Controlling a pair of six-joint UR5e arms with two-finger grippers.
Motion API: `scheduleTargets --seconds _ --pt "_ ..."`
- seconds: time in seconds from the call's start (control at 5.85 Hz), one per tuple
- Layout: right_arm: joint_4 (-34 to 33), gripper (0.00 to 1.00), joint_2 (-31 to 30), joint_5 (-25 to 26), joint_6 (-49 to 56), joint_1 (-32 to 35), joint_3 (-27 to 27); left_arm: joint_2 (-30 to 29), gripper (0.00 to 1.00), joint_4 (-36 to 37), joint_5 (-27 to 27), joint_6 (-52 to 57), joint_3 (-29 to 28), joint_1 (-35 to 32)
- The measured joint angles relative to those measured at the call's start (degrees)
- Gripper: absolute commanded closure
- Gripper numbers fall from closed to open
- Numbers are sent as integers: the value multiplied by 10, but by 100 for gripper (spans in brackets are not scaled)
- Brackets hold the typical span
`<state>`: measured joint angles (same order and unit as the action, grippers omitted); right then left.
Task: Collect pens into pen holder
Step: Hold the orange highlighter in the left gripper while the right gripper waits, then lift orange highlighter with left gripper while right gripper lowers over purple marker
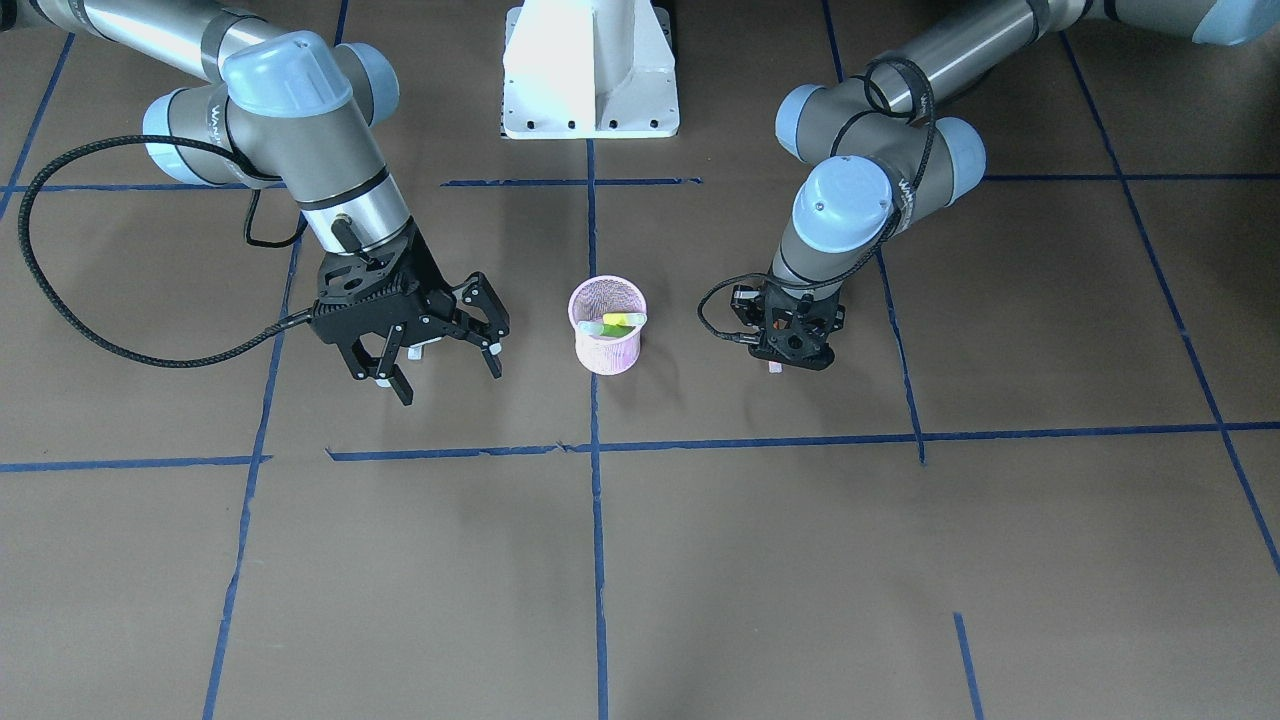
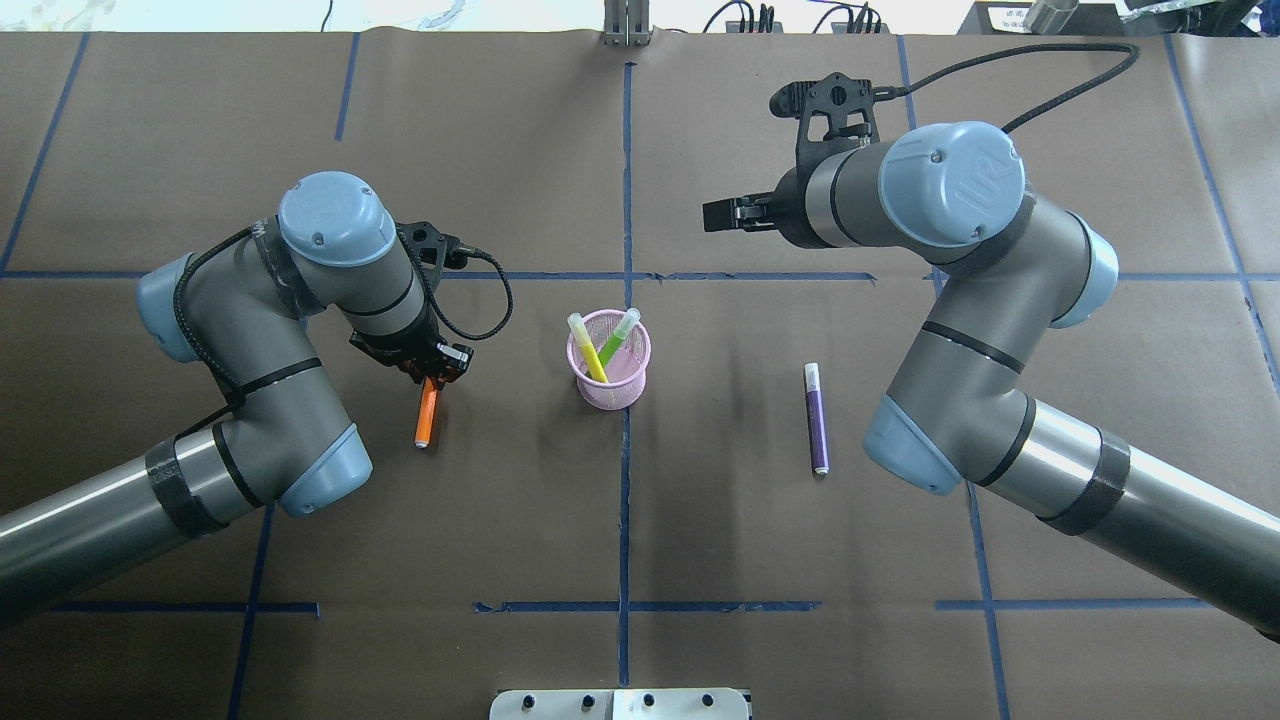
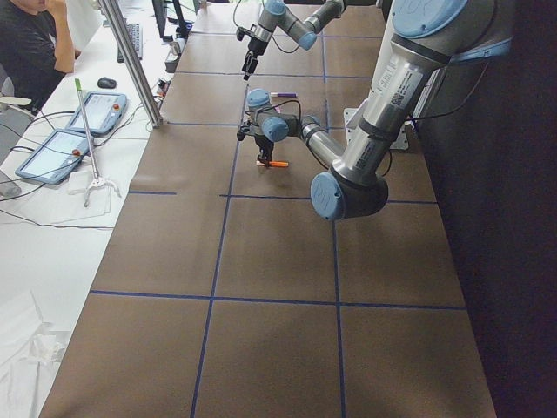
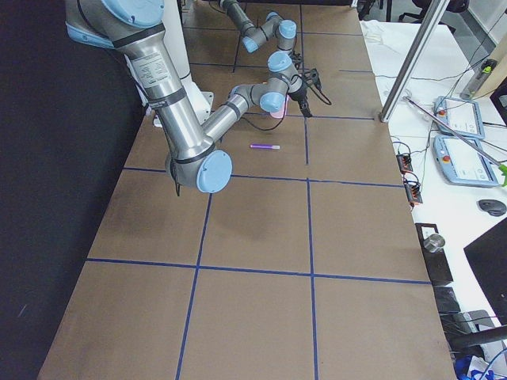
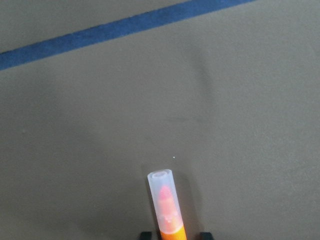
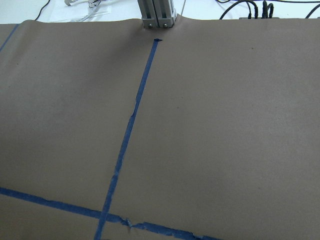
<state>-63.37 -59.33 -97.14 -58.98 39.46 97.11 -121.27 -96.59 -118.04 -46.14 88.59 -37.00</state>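
Note:
The pink mesh pen holder point(image 2: 608, 372) stands at mid-table and holds a yellow pen point(image 2: 588, 352) and a green pen point(image 2: 616, 338); it also shows in the front view point(image 1: 607, 345). An orange pen point(image 2: 425, 420) lies on the table left of the holder. My left gripper point(image 2: 432, 368) points straight down onto the pen's far end. In the left wrist view its fingertips point(image 5: 145, 234) sit close on both sides of the pen point(image 5: 167, 210), whose pale cap sticks out beyond them. A purple pen point(image 2: 817, 418) lies to the right. My right gripper point(image 1: 450, 380) is open, empty and raised.
The white robot base point(image 1: 590, 70) stands on the near side of the holder. Blue tape lines point(image 2: 625, 500) cross the brown paper. A metal post point(image 3: 130, 61), tablets point(image 3: 52, 152) and a seated person point(image 3: 30, 43) are on the side bench beyond the table's far edge.

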Motion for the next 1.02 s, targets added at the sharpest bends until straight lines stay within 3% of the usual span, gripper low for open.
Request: scheduleTargets --seconds 0.17,0.34,1.02 --pt "0 0 0 0 0 0 2 0 90 0 0 0 0 0" --pt "0 0 0 0 0 0 2 1 98 0 0 0 0 0" --pt "-3 0 -2 -1 0 1 2 -1 100 7 -16 2 9 -26"
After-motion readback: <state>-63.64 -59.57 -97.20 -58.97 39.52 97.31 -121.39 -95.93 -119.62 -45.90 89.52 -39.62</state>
